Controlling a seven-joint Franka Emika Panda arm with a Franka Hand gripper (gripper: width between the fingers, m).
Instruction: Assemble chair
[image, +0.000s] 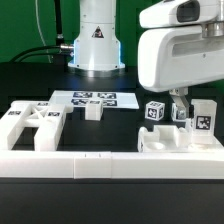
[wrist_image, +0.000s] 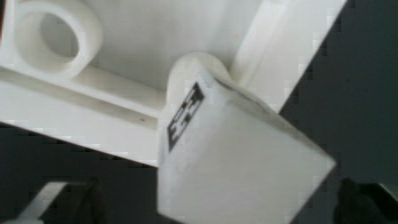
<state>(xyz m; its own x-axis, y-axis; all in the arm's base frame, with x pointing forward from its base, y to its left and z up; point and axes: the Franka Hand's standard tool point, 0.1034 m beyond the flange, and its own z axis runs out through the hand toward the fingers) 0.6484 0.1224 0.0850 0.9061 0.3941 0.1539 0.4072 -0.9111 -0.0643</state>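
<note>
My gripper (image: 181, 108) hangs low at the exterior view's right, over a small white tagged chair piece (image: 180, 114). In the wrist view a white tagged block (wrist_image: 240, 150) fills the space between my dark fingers (wrist_image: 61, 200), with a gap showing on both sides. The gripper (wrist_image: 214, 208) is open. The block rests against a white part with a round hole (wrist_image: 54, 40). A tagged leg cube (image: 153, 110) and a taller tagged block (image: 203, 118) stand on either side of my gripper. A flat white piece (image: 163, 141) lies in front. A slotted panel (image: 30, 125) lies at the left.
The marker board (image: 95, 98) lies in front of the robot base (image: 97, 45). A small white block (image: 93, 112) stands at the board's front edge. The long white border rail (image: 110, 165) runs along the front of the table.
</note>
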